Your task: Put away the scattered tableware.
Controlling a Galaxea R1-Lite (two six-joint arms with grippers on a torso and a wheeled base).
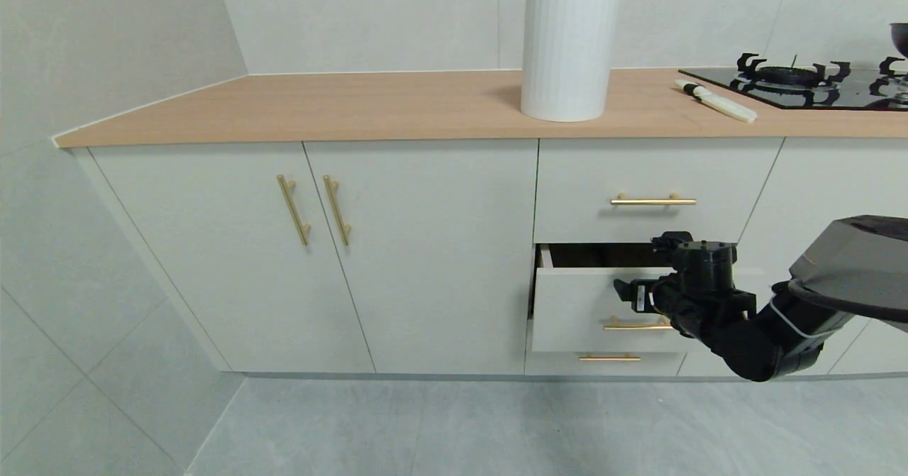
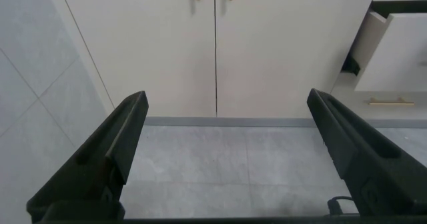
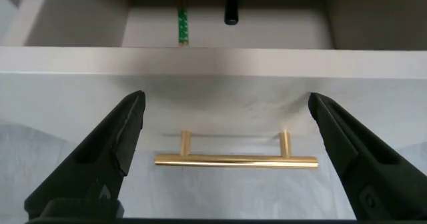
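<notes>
The white brass-handled drawer, lower right, stands partly open, the right gripper before it with jaws wide, empty. A cream knife-like utensil, upper right, lies on the wooden counter, not yet put away.

Matte black right arm, chunky rounded joints, thin pale cable looped over the forearm, little white label near the wrist. Same flat, black, wedge-shaped fingers on right gripper and left gripper, nothing fancy.

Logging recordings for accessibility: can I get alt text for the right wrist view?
The right gripper, open, faces the gold handle of a partly open white drawer. Inside the drawer lie a thin green stick and a black utensil end.
</notes>
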